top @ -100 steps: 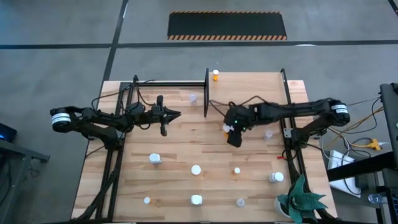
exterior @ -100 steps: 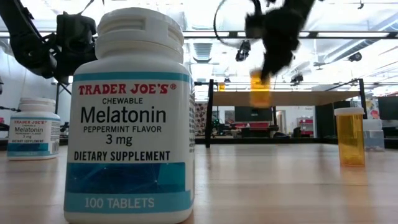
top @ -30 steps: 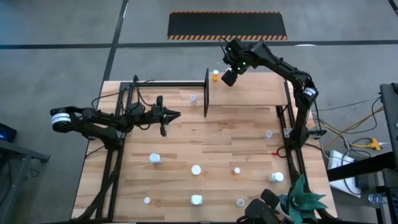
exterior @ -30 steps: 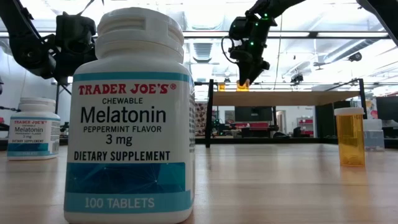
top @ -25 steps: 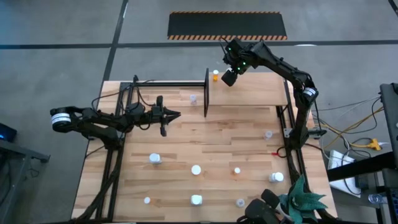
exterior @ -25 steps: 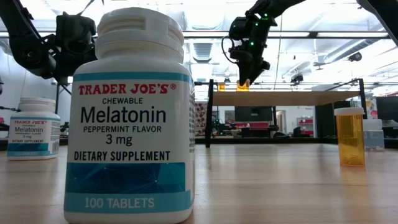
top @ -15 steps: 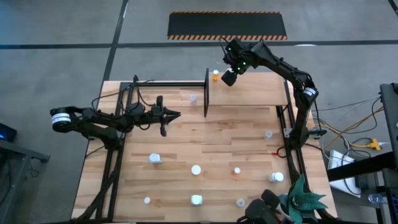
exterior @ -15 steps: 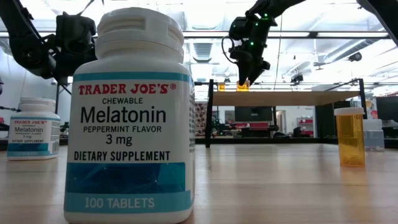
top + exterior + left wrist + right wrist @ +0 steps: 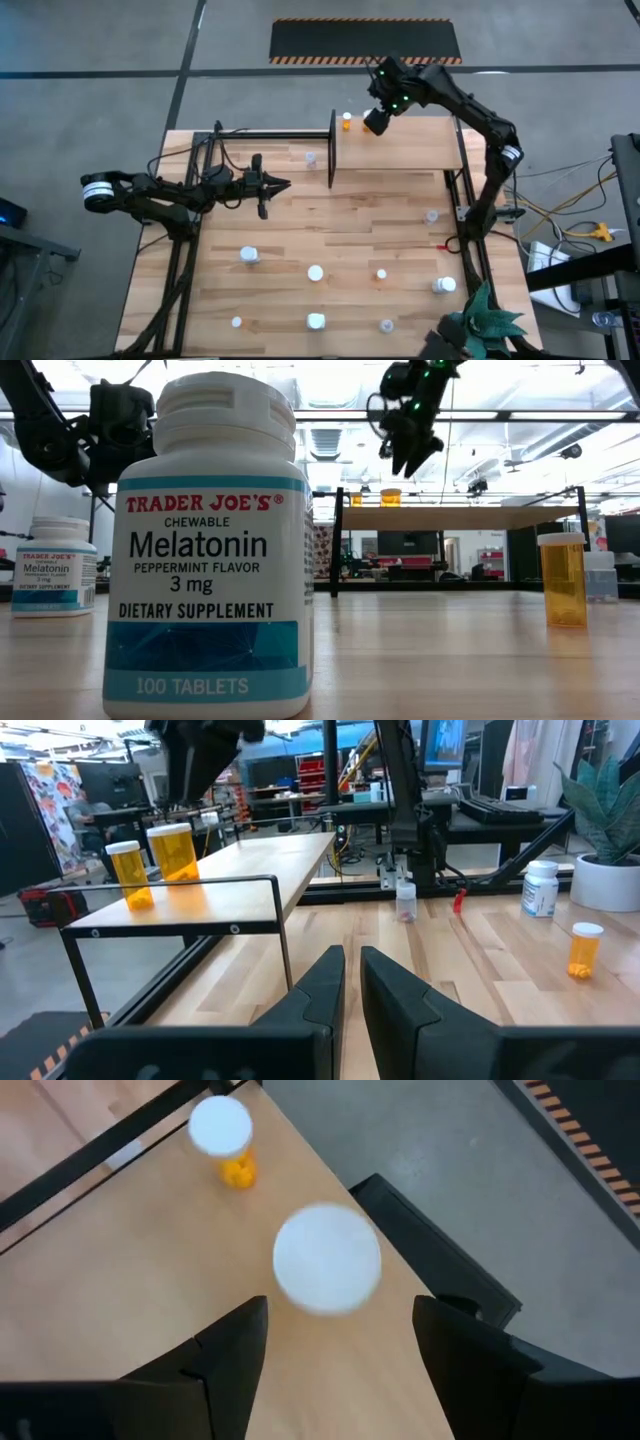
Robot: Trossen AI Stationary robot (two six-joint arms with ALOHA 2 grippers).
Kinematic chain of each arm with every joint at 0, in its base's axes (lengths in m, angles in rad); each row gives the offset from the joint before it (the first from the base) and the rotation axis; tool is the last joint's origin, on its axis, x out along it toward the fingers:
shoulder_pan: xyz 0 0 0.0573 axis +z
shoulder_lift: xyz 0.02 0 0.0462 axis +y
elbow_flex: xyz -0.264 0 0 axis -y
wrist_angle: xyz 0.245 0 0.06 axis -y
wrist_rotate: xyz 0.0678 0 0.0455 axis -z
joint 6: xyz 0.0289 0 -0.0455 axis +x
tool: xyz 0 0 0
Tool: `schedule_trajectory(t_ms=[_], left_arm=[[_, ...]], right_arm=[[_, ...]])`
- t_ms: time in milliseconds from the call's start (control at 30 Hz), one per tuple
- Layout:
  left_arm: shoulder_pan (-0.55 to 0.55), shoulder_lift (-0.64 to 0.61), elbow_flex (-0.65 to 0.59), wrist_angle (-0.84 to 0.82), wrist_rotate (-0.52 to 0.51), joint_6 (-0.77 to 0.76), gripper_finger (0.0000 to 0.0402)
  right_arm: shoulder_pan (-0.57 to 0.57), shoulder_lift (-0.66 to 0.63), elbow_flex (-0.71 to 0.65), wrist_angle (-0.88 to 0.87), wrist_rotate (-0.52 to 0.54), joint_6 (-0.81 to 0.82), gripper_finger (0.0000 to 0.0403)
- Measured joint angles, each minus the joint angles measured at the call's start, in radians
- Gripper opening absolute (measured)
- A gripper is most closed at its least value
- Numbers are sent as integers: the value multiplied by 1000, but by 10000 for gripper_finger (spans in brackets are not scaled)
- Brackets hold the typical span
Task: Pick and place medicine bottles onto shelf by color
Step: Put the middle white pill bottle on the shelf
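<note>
The shelf (image 9: 410, 150) stands at the table's far right. Two orange medicine bottles with white caps stand upright on its far edge, side by side: a small one (image 9: 347, 121) and a larger one (image 9: 173, 852). My right gripper (image 9: 378, 120) hangs open above the larger bottle, whose cap (image 9: 327, 1258) shows below and between its fingers, clear of them. Other bottles, several white ones (image 9: 248, 255) and a small orange one (image 9: 380, 273), stand scattered on the near tabletop. My left gripper (image 9: 285, 184) hovers shut and level over the table's left middle.
A black bar frame (image 9: 270, 135) adjoins the shelf on the left, with a clear bottle (image 9: 310, 157) by it. A potted plant (image 9: 485, 325) sits at the near right corner. A big Melatonin bottle (image 9: 208, 550) fills the low view; an orange bottle (image 9: 563, 580) stands right.
My right gripper has carried the larger orange bottle from over the table's middle to the shelf, let go of it and risen. The bottle now stands upright on the shelf's far edge beside the small one.
</note>
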Motion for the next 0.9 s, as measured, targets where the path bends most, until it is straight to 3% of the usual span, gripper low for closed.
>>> schedule_trajectory(t_ms=[233,533,700,900], left_arm=[[0,0,1,1,0,0,19],[0,0,2,-1,0,0,19],[0,6,0,-3,0,0,19],[0,36,7,-1,0,0,19]], right_arm=[[49,-134,-83,-78,0,3,209],[239,-419,-528,241,-1,80,97],[377,-554,-715,308,1,216,46],[587,-678,-880,275,5,506,23]])
